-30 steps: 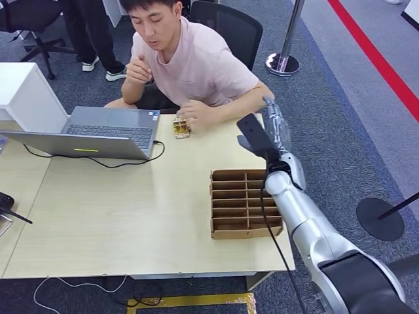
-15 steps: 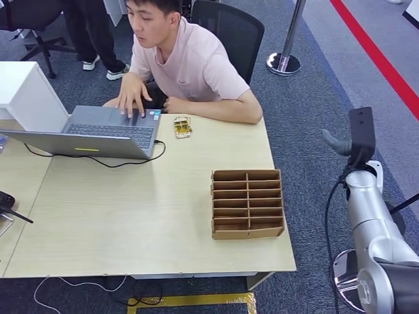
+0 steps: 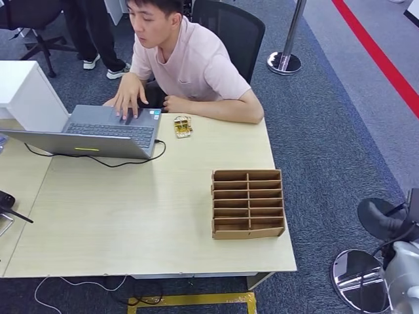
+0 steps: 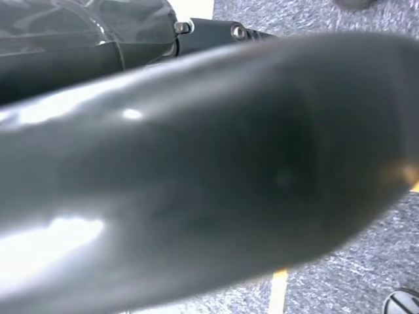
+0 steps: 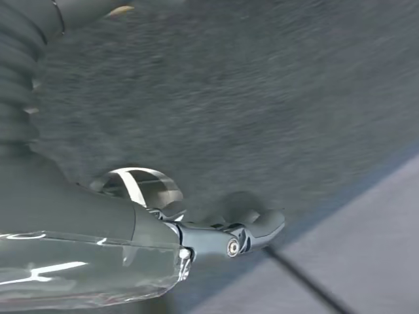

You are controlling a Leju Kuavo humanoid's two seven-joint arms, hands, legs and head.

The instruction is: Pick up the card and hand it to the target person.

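When weighing the step in hand, start from the card (image 3: 182, 126): small and yellowish, lying flat at the far edge of the table (image 3: 124, 216), just near of the seated person's (image 3: 198, 65) forearm and just right of the laptop (image 3: 109, 131).

Fits two stages alike: a card already lying before its receiver, or a card waiting there to be lifted. Not to be settled from this alone.

Right hand (image 5: 232, 229) hanging low at the near right, off the table and over the carpet, with no card seen in it; too blurred to tell how wide its fingers stand. Left hand (image 4: 148, 26) pressed close to a dark blurred shape; cannot tell its state either.

For good work whichever way:
- Keep any travel of the right arm outside the table's right edge and clear of the cardboard divider tray (image 3: 247, 203).
- Stay well off the person's forearm and the laptop cable (image 3: 113, 163).
- Treat the card as thin and flat, probably hard to pinch off a smooth top, and likely to skid if nudged.
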